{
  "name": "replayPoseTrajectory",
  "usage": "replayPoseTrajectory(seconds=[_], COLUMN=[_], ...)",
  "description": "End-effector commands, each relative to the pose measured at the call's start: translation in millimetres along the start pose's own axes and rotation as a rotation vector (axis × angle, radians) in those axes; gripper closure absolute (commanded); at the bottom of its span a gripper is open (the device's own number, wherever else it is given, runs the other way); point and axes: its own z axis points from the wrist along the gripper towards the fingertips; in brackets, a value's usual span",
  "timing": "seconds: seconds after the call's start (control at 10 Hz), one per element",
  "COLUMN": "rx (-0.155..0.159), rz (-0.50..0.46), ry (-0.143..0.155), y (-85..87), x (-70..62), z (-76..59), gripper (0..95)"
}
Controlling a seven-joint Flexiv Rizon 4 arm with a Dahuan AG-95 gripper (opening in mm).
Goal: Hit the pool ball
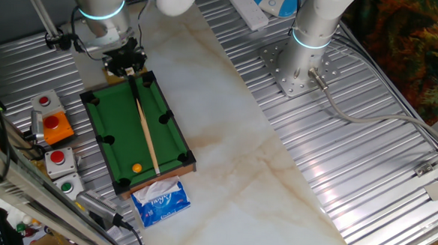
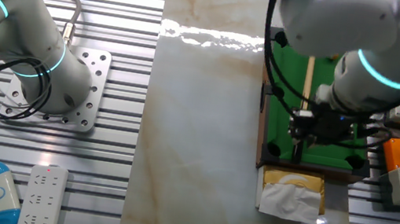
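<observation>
**Green felt, cue lined up**

The end effector (image 1: 130, 64) is poised above the wooden cue (image 1: 145, 124) at the mini pool table (image 1: 114, 113)'s 12 o'clock end. The pool ball (image 1: 136, 168) sits near 6 o'clock, beside the cue tip. A skewed stroke could slide past, missing it.

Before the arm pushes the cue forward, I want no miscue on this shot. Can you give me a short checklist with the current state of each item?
1. Gripper has the cue stick: it sits above the stick's far end, but whether it grips the stick is hidden. Cannot tell.
2. Cue lies along the green mini pool table, inside the rails: ok.
3. Pool ball on the felt, near the end away from the gripper: ok.
4. Cue lined up with the ball: the ball sits just beside the stick, not ahead of its tip. Not ok.
5. Tissue pack off the table, beyond the ball end: ok.
</observation>
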Motion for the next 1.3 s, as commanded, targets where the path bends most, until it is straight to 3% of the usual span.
replayPoseTrajectory(seconds=[0.1,0.2,0.4,0.6,0.9,1.3], rx=[-0.023,-0.055,-0.087,-0.082,-0.09,-0.117], rz=[0.299,0.583,0.913,1.102,1.283,1.445], ry=[0.02,0.025,-0.021,-0.005,-0.021,-0.035], y=[3.9,8.5,13.1,15.8,18.4,20.6], x=[-1.5,-2.8,-4.5,-5.4,-6.4,-7.2], z=[-17.7,-30.9,-43.5,-50.0,-56.1,-61.0], gripper=[76.0,95.0,95.0,95.0,95.0,95.0])
